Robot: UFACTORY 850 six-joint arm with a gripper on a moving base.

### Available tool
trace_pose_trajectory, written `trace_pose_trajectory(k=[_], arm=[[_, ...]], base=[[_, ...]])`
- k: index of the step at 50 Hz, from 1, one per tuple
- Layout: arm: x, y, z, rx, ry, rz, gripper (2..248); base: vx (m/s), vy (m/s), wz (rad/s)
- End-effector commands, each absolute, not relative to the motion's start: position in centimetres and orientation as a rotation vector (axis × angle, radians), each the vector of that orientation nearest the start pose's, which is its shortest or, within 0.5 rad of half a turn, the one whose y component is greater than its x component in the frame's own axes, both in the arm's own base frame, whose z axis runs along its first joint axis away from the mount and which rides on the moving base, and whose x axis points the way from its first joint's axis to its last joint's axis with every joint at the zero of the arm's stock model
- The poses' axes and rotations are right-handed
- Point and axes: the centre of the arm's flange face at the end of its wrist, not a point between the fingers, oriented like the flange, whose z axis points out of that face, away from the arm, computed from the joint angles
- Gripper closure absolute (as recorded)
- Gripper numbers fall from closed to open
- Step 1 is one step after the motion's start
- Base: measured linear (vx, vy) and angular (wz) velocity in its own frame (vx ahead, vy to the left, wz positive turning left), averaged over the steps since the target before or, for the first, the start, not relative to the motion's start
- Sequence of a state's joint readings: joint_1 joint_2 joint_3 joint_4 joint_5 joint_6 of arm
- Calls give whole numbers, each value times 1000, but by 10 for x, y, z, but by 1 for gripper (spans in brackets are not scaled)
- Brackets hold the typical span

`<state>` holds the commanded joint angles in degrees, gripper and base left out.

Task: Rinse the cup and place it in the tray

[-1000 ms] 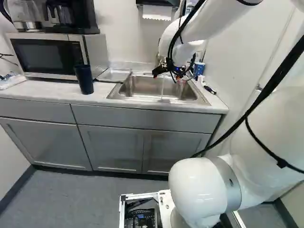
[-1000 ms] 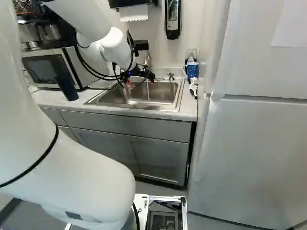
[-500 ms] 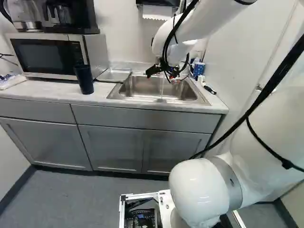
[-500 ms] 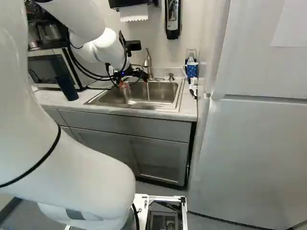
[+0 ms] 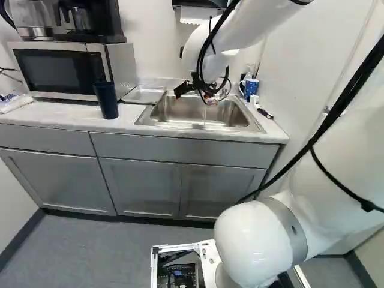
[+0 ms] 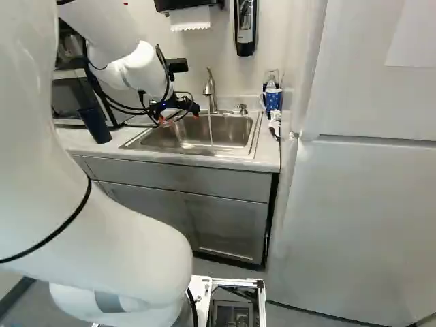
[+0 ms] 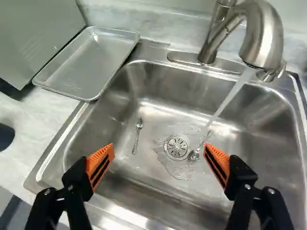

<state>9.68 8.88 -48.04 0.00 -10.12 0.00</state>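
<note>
My gripper (image 5: 195,96) hangs over the sink's left part in the left base view. In the wrist view the gripper (image 7: 158,154) is open, its orange pads wide apart with nothing between them. A dark blue cup (image 5: 106,99) stands upright on the counter left of the sink; its edge shows in the wrist view. The flat metal tray (image 7: 87,62) lies bare between microwave and sink. Water runs from the faucet (image 7: 264,36) into the sink (image 7: 160,108). A blue patterned mug (image 6: 272,100) stands at the sink's right, a clear glass (image 6: 271,77) just behind it.
A microwave (image 5: 66,69) stands behind the dark cup, with a coffee maker (image 5: 90,21) on top. In the sink, one spoon (image 7: 137,136) lies apart and another utensil (image 7: 194,155) rests beside the drain. A tall white door panel (image 6: 368,218) stands right of the counter.
My gripper has moved left over the sink in both base views, toward the tray's side, with its fingers still open. The faucet now shows uncovered in the right base view. The base has not moved.
</note>
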Motion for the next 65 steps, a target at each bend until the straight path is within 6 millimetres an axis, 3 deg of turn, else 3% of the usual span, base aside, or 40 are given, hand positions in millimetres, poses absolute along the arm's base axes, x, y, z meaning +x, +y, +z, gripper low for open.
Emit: trace_pose_trajectory(k=[65], arm=[[447, 180, 583, -2705, -525, -1163, 3]], base=[[0, 0, 0]])
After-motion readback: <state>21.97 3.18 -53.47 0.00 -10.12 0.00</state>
